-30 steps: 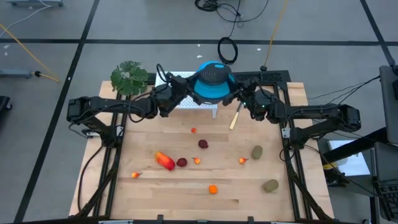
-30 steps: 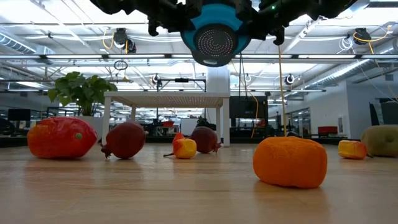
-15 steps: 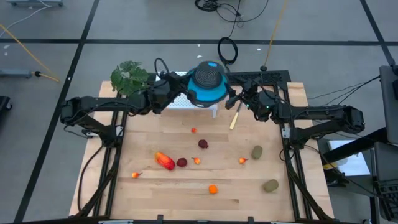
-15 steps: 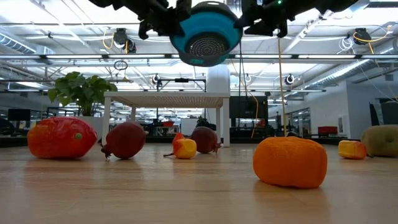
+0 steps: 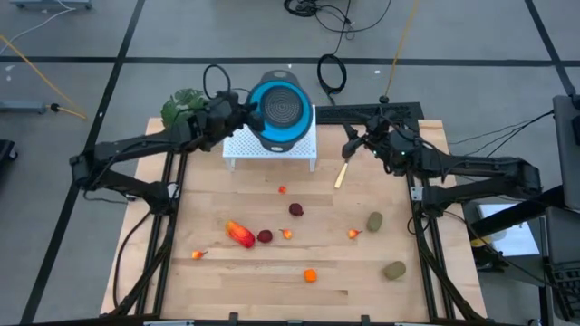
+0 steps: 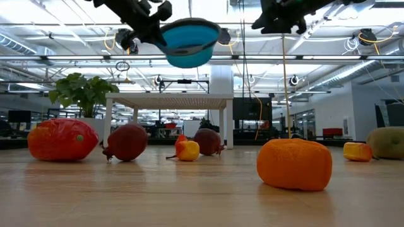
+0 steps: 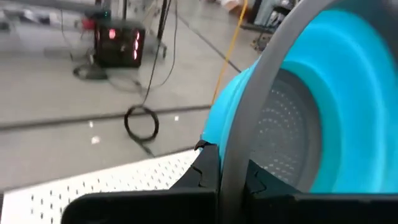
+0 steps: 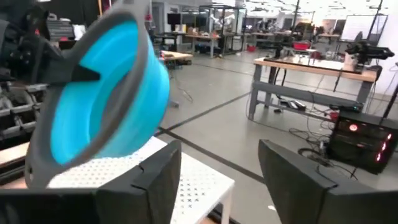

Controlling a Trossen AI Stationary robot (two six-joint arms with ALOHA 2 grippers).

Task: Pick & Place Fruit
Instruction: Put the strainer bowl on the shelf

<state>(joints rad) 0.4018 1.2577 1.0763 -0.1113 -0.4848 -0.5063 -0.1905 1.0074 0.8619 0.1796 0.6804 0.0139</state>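
- Left gripper (image 5: 237, 116) clenches the rim of a blue colander (image 5: 279, 110), held in the air over a white stand (image 5: 272, 149)
- Right gripper (image 5: 352, 140), fingers spread, grasps nothing, just beside a knife (image 5: 343, 172)
- Only the high view shows all the fruit (image 5: 240, 234) scattered on the table (image 5: 217, 281)
- No readable writing

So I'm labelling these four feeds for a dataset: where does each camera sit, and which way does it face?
High view: overhead, looking straight down on the table; both arms, left gripper shut on the blue colander, right gripper open.
Low view: at table-top height, facing across the fruit; arms enter from above.
Left wrist view: on the left wrist, facing the colander's rim, which its own fingers clamp.
Right wrist view: on the right wrist, past its own spread fingers.
Shared: the colander and white perforated stand appear in all four.
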